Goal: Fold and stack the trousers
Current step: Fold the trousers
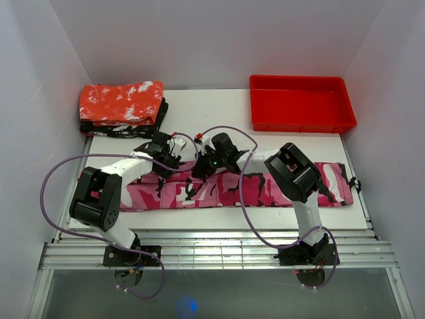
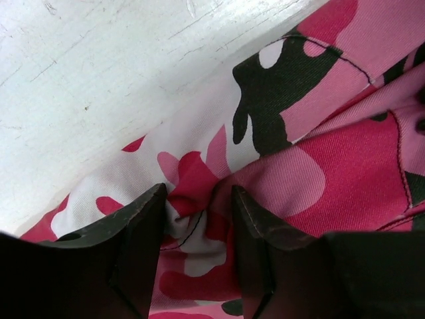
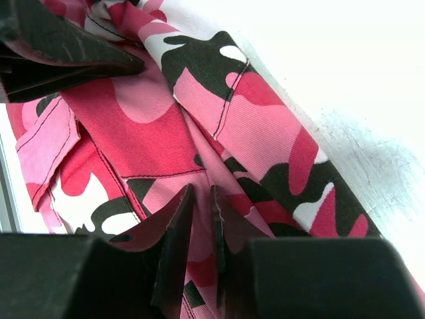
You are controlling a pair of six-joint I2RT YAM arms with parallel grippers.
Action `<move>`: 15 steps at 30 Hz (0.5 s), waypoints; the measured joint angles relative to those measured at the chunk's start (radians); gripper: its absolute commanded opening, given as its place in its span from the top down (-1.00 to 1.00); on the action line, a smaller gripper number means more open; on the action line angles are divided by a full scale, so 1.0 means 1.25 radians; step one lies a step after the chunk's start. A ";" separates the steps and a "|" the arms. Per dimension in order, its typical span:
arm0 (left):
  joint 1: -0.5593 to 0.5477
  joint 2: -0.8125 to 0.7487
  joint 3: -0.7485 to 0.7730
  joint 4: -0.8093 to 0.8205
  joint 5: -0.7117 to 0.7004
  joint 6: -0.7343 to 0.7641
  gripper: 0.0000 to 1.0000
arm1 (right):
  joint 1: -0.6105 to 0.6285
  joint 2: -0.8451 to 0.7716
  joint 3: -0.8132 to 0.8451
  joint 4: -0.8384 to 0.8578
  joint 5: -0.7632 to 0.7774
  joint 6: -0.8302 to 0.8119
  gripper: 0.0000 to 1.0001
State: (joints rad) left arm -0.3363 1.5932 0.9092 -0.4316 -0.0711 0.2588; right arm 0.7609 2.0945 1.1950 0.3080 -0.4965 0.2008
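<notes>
- Across the middle of the white tabletop (image 1: pixel 212 109), the pink camouflage trousers (image 1: pixel 252 189) lay stretched out flat in a long band, running from 9 o'clock to 3 o'clock in the top view.
- Both arms reached over that band to its far edge, a little toward 11 o'clock from the centre of the scene.
- At that far edge the left hand (image 1: pixel 163 158) sat on the cloth, with the right hand (image 1: pixel 204 166) just beside it toward 3 o'clock.
- Seen from the left wrist, the left hand (image 2: pixel 198 212) had its two dark fingers (image 2: pixel 143 226) set partly apart, with a bunched ridge of the trousers (image 2: pixel 345 153) gathered between them as they closed on the cloth.
- Bare tabletop (image 2: pixel 99 80) filled that view toward 11 o'clock, beyond the hem.
- Seen from the right wrist, the right hand (image 3: pixel 201 212) had its fingers (image 3: pixel 174 226) drawn almost together on a thin raised fold of the trousers (image 3: pixel 153 133), pinching it.
- Creases ran away from that pinch toward 12 o'clock, and a stitched pocket flap lay at 9 o'clock.
- One dark finger of the left hand (image 3: pixel 66 53) showed at 10 o'clock in the right wrist view, close over the same cloth.
- An open red tray (image 1: pixel 302 126) stood at 1 o'clock on the tabletop, well apart from the trousers.
- At 11 o'clock a folded red cloth (image 1: pixel 123 100) with white speckles lay on top of a dark folded garment (image 1: pixel 106 129).
- Purple cables (image 1: pixel 46 186) looped from the arms over the cloth and tabletop.
</notes>
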 measured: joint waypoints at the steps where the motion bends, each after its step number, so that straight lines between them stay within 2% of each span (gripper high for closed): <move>1: 0.000 0.000 -0.002 0.003 -0.001 0.002 -0.01 | 0.000 0.000 0.000 0.000 -0.001 0.000 0.52; 2: 0.000 0.002 -0.002 0.006 -0.002 0.002 0.10 | 0.000 0.000 0.000 0.000 -0.001 0.000 0.46; 4: 0.000 0.007 0.000 0.011 -0.005 0.005 0.21 | 0.001 -0.002 0.000 -0.001 -0.005 -0.001 0.25; 5: 0.000 0.014 0.006 0.011 -0.007 0.007 0.31 | 0.002 -0.007 0.000 -0.004 -0.004 -0.002 -0.04; 7: 0.000 0.041 0.031 0.010 -0.008 0.009 0.41 | 0.010 -0.034 -0.018 -0.015 0.001 -0.014 -0.30; 9: 0.000 0.067 0.056 0.006 -0.008 0.010 0.55 | 0.018 -0.074 -0.045 -0.041 0.019 -0.038 -0.34; 13: 0.000 0.097 0.092 -0.010 -0.002 0.012 0.60 | 0.015 -0.177 -0.139 -0.097 0.071 -0.074 -0.31; 15: 0.000 0.107 0.104 -0.015 0.001 0.011 0.64 | 0.011 -0.218 -0.174 -0.112 0.082 -0.085 -0.17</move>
State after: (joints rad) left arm -0.3363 1.7271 1.0389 -0.4500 -0.0700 0.2722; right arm 0.7742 1.8217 0.9779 0.1680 -0.3935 0.0940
